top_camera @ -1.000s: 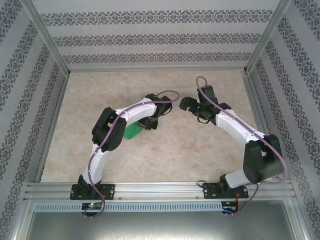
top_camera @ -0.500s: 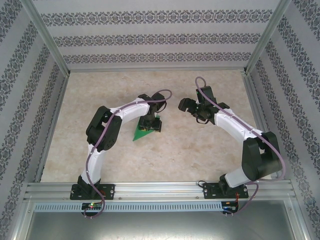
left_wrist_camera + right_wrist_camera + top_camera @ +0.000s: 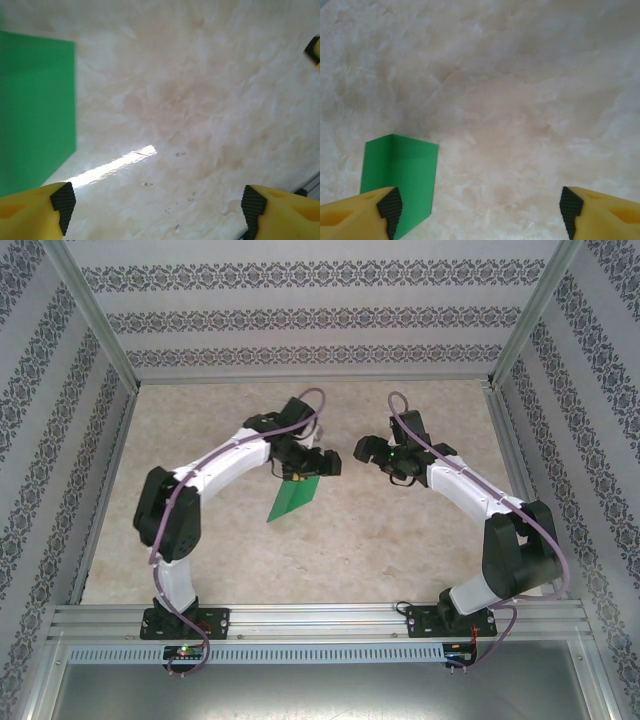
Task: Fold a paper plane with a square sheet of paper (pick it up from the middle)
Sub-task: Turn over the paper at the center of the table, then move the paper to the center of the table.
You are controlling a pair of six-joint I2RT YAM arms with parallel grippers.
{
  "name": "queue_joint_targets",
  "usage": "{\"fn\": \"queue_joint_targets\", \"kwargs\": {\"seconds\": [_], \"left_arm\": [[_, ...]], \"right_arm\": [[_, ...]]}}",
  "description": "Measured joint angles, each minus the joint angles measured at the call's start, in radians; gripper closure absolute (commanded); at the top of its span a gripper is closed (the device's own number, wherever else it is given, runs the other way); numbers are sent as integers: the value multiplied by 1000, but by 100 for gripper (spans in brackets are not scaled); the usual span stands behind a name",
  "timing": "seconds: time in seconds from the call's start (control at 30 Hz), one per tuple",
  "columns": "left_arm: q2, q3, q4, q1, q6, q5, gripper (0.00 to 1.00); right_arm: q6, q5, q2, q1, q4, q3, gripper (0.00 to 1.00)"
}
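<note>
We are looking at a pale marbled surface (image 3: 380,540) that is sitting inside patterned walls (image 3: 320,315), with both sets of jaws hanging over its middle, near each other and facing across a narrow strip of bare surface. The left arm (image 3: 210,475) is arching up from its base and reaching inward, so the left jaws are hanging just left of the right jaws, while the right arm (image 3: 470,495) is curving in from the other side. The square sheet of paper (image 3: 295,497), bright green and folded down to a narrower piece, is lying flat on the surface just below the left jaws, stretching away from them toward the near left; from above we cannot tell whether its far end is touching them. In the left wrist view the paper (image 3: 35,110) is lying outside the jaws, beyond the left-hand pad (image 3: 62,200), and only bare surface is showing in the gap. The left jaws are standing wide apart, released, gripping nothing. In the right wrist view the paper (image 3: 397,180) is showing a lengthwise crease and is lying ahead of the left-hand pad (image 3: 390,205), its lower corner hiding behind that yellow finger. The right jaws are also spreading wide, released, with nothing between them.
</note>
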Motion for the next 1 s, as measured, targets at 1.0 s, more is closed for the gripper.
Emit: {"fn": "queue_joint_targets", "kwargs": {"seconds": [1.0], "left_arm": [[-554,-644,56,547,-135,-177,0]], "right_arm": [[-61,29,666,561,-369,734,59]]}}
